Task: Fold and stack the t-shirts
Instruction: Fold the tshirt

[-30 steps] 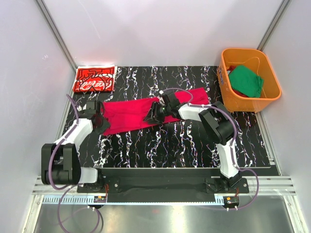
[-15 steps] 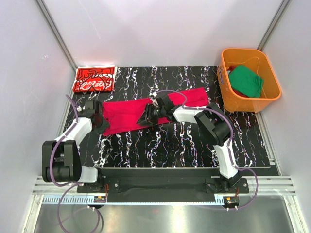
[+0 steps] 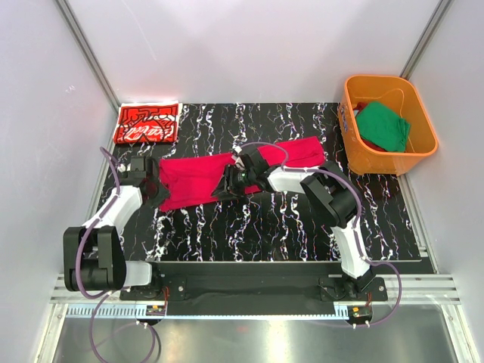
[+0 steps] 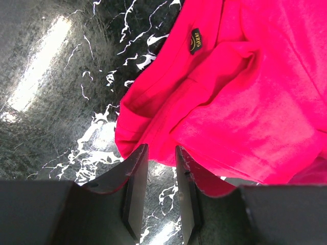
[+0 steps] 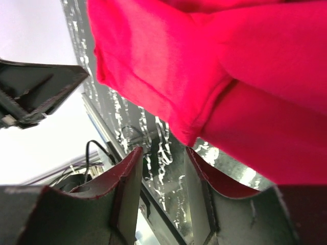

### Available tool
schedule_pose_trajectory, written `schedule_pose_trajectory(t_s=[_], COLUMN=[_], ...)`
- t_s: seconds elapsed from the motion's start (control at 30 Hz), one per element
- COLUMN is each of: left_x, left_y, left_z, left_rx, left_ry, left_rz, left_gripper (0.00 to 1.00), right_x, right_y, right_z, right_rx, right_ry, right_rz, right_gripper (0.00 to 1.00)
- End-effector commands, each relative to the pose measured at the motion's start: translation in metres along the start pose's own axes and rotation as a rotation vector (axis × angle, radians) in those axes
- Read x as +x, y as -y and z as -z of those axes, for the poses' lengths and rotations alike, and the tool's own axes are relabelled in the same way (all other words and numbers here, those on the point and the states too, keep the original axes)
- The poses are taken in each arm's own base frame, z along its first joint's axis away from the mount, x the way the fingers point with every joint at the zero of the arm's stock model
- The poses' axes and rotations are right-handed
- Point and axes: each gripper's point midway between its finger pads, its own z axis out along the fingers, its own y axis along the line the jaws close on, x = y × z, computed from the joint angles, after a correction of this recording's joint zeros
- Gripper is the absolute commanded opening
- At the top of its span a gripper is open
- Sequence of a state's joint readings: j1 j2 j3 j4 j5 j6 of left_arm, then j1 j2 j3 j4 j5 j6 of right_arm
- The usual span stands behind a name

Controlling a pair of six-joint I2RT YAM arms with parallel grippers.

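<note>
From above, the crimson tee (image 3: 193,178) lies stretched across the middle of the marbled table (image 3: 265,223), running from 9 o'clock up towards 2. The left gripper (image 3: 156,187) sits at its 9 o'clock end, and the right gripper (image 3: 227,184) is low over the middle of the near hem. How the pincers stand can't be read from up here.

The wrist cameras settle it. The left pincer is narrow, with bare tabletop showing in the slit and cloth bunched just beyond. It also shows a small dark label (image 4: 195,40) unseen from above. The right pincer is wider, empty, with a doubled-over corner (image 5: 191,135) just past its tips.

Only the top view shows the printed red tee (image 3: 147,123) folded at 10 o'clock and the green tee (image 3: 383,126) in the orange tub (image 3: 355,160) at 2.
</note>
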State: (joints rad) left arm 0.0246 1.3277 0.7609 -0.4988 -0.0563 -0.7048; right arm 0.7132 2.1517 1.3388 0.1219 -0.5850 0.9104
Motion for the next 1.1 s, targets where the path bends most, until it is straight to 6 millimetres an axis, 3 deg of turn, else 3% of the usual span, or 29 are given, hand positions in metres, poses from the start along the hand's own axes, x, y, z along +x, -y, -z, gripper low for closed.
schedule_pose_trajectory(t_s=[0.0,0.27,0.53,0.8,1.0,1.07], left_x=[-0.008,-0.008,-0.007,-0.004,-0.005,-0.004], left_y=[0.006,0.008,0.006,0.007,0.009,0.011], left_z=[0.006,0.008,0.007,0.005,0.009,0.010], left_rx=[0.037,0.047,0.044,0.051,0.071,0.097], left_ry=[0.033,0.038,0.039,0.027,0.034,0.043], left_rz=[-0.012,-0.012,-0.018,-0.015,-0.032,-0.040], left_gripper=[0.32,0.32,0.32,0.32,0.34,0.37], right_x=[-0.003,-0.003,-0.005,-0.007,-0.009,-0.013], right_y=[-0.004,0.007,-0.005,-0.003,-0.009,-0.014], right_z=[-0.004,0.001,-0.008,-0.015,-0.017,-0.016], right_rx=[0.017,0.083,0.028,0.022,0.008,-0.001], right_ry=[0.007,0.022,0.006,-0.003,-0.002,0.006], right_rz=[0.043,0.084,0.064,0.044,0.038,0.044], right_gripper=[0.45,0.46,0.44,0.44,0.38,0.22])
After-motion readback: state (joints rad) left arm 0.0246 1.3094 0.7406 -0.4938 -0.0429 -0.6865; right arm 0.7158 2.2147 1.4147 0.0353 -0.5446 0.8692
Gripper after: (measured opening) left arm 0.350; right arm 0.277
